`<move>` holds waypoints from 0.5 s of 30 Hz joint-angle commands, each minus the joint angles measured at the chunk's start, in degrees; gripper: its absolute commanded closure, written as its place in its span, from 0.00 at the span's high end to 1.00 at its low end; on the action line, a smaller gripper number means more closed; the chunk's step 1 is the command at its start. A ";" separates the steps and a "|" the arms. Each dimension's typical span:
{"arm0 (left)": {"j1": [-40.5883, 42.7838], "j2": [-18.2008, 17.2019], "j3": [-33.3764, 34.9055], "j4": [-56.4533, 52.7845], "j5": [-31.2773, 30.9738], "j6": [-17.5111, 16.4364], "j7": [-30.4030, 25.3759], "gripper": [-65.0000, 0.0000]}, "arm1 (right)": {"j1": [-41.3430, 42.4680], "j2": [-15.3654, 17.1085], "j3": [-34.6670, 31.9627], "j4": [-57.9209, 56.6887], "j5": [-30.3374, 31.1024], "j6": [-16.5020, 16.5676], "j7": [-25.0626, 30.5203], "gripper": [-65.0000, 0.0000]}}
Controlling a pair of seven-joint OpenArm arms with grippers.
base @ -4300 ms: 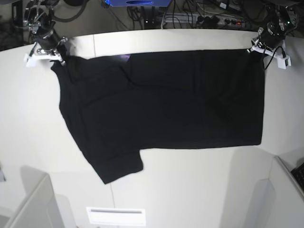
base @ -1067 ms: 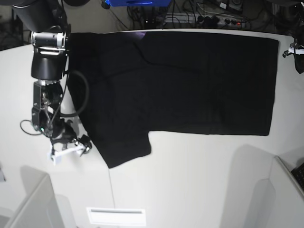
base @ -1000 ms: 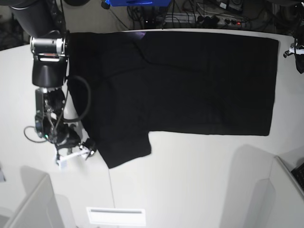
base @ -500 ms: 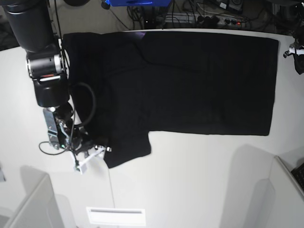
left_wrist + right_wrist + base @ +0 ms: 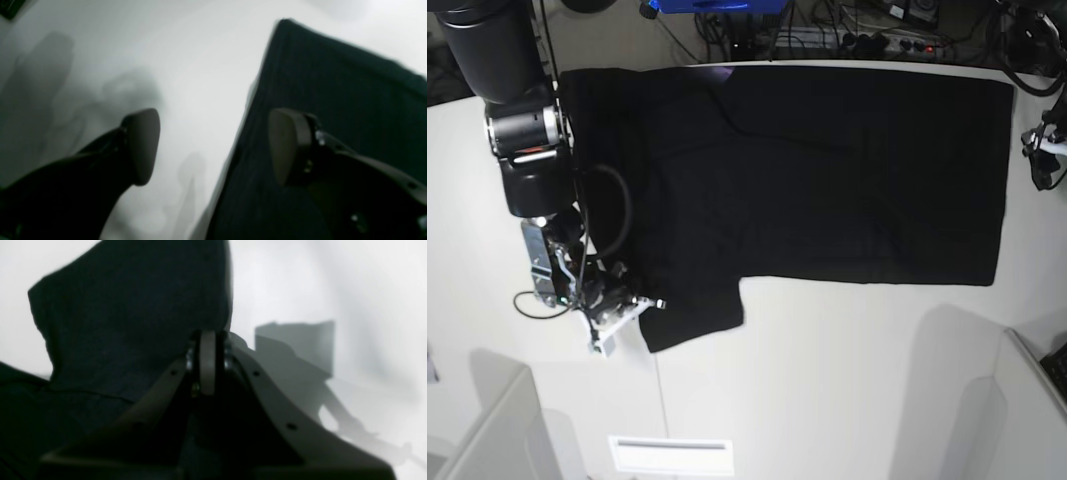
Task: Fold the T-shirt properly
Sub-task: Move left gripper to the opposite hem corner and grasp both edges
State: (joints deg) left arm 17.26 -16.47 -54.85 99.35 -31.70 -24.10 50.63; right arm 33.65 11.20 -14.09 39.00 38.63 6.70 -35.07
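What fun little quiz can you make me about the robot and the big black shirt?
1. True or false: the T-shirt lies spread flat on the white table.
2. Which gripper is pinching the shirt's sleeve?
A. right gripper
B. left gripper
3. Fill in: the left gripper's jaws are ___, holding nothing.

Key: 1 true; 2 A; 3 open
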 commanded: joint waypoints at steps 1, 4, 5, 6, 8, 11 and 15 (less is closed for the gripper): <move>-2.18 -1.07 0.74 -0.58 1.77 -0.03 -1.09 0.75 | 1.91 0.36 0.33 0.69 0.01 0.20 0.30 0.00; -8.60 -1.07 3.47 -4.80 7.40 -0.03 -1.09 0.75 | 1.91 0.27 0.42 0.69 0.01 0.20 0.30 0.00; -10.71 -1.07 4.43 -6.56 8.63 -0.03 -1.09 0.75 | 1.91 0.36 0.42 0.69 0.01 0.20 0.30 0.00; -13.08 -1.16 5.66 -8.58 10.21 -0.03 -1.09 0.75 | 1.91 0.36 0.42 0.69 0.01 0.20 0.21 0.00; -17.56 -1.68 8.21 -12.63 13.20 -0.03 -1.09 0.75 | 1.91 0.36 0.42 0.69 0.01 0.20 0.21 0.00; -23.72 -3.09 12.61 -19.04 17.33 -0.03 -1.09 0.75 | 1.91 0.45 0.33 0.69 0.01 0.20 0.04 0.00; -30.75 -3.09 14.45 -26.87 20.76 -0.03 -1.36 0.75 | 1.91 0.45 0.33 0.69 0.01 0.20 -0.05 0.00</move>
State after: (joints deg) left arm -12.78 -18.31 -40.25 71.59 -10.90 -24.05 50.00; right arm 33.74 11.20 -13.93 39.00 38.52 6.70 -35.31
